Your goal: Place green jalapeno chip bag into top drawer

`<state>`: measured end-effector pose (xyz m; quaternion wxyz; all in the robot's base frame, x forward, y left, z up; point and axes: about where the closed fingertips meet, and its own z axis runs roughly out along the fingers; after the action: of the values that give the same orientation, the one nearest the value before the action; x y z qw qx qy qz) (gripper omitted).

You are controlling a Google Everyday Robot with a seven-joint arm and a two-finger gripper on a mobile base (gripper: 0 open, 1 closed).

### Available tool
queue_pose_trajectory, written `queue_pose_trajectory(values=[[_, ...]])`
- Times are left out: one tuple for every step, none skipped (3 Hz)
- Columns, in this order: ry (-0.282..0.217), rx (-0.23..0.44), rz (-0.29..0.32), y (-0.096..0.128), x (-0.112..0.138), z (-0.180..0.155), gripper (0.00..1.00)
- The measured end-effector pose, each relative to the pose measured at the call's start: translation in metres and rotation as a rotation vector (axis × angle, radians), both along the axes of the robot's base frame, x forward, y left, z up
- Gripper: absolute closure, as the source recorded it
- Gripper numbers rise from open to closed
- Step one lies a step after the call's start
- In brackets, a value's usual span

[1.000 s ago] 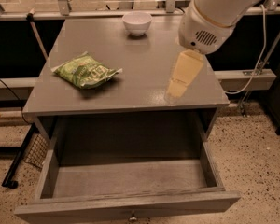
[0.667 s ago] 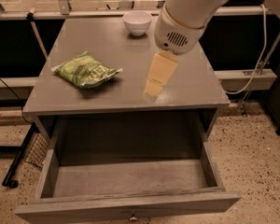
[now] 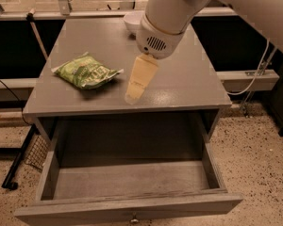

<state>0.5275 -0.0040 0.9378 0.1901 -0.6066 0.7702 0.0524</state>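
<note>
Now my gripper (image 3: 132, 96) hangs tilted over smooth grey table (image 3: 193, 79), just beside crinkly green jalapeno chip bag (image 3: 86, 71); grip width: cannot tell.

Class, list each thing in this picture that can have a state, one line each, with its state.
green jalapeno chip bag: lying on the table, not gripped.
top drawer: pulled open, empty.
gripper: pointing down above the table's front, right of the bag, apart from it.
white bowl: upright at the table's back, partly hidden by the arm.
</note>
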Motion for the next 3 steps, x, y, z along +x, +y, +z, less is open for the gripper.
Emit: queue_pose_trajectory(values=[[-0.018, 0.009, 0.01, 0.028, 0.023, -0.006, 0.0], [-0.03, 0.019, 0.013, 0.05, 0.041, -0.01, 0.0], [-0.028, 0.045, -0.009, 0.071, 0.058, -0.016, 0.0]])
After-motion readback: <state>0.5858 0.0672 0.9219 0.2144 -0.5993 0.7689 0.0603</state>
